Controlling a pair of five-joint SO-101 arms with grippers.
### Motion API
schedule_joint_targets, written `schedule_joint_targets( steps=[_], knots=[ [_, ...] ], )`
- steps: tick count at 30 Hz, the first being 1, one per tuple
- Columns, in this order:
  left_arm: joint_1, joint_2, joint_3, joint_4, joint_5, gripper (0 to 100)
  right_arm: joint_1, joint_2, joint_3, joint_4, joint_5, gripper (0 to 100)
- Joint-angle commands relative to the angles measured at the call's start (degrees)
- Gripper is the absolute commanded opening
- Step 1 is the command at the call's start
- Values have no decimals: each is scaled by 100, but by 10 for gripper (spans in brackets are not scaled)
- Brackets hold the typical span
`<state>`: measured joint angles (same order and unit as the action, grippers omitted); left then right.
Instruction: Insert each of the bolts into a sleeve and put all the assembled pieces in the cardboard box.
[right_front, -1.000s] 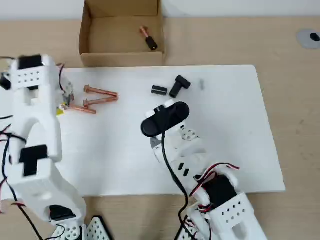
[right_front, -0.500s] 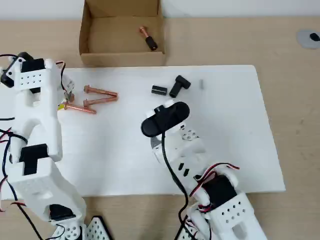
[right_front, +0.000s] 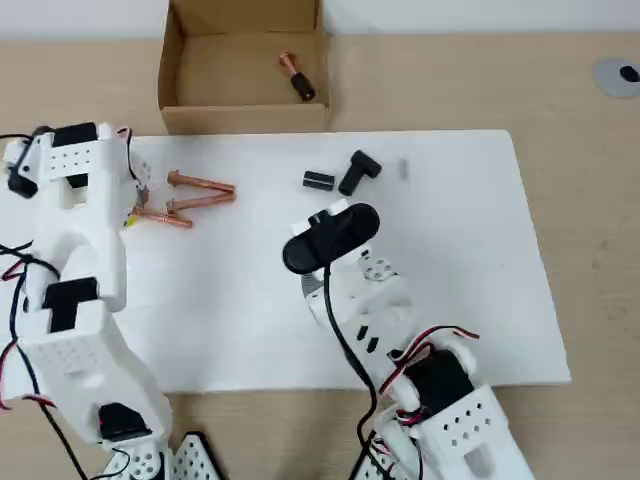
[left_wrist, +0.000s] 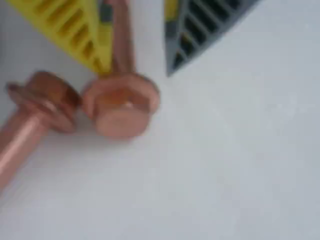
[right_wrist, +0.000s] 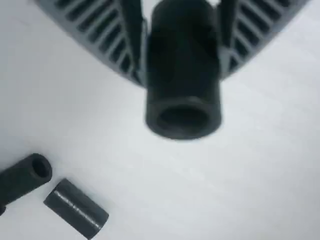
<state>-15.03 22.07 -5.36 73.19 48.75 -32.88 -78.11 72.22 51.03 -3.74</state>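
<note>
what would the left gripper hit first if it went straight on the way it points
Most likely the copper bolt, its shank lying inside the open left gripper, then the white board beneath; depth is unclear.

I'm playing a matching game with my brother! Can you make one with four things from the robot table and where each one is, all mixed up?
Things
1. bolt already in a sleeve
2. short loose sleeve
3. sleeve facing the right wrist camera
4. bolt whose head faces the left wrist camera

Places
A. between the left pincer's fingers
B. gripped in the right pincer
C. inside the cardboard box
D. lying free on the white board

Pairs: 1-C, 2-D, 3-B, 4-A
</note>
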Motion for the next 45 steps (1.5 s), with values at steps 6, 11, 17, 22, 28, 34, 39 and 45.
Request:
schedule_joint_targets(
  steps=[6,11,17,22,28,34,39,45],
  knots=[
    [53,453,-281,-62,26,85,101,13,-119,0,26,9],
    [44,760,-396,-53,26,85,101,13,-119,0,26,9],
    [18,866,-545,-35,44,1,101,4,-110,0,26,9],
    [-70,796,-554,-9,26,9,101,-22,-110,9,26,9],
    [-62,-391,-695,818,-18,9,101,-22,-171,-26,-141,9],
    [448,-2369,-651,1354,-835,9,101,-13,-1165,26,-158,9],
    [888,-4048,-281,1521,-2180,9,101,-22,-2316,958,-176,9],
    [897,-6062,1240,791,-3332,9,57,-40,-2686,1644,-686,9]
  ],
)
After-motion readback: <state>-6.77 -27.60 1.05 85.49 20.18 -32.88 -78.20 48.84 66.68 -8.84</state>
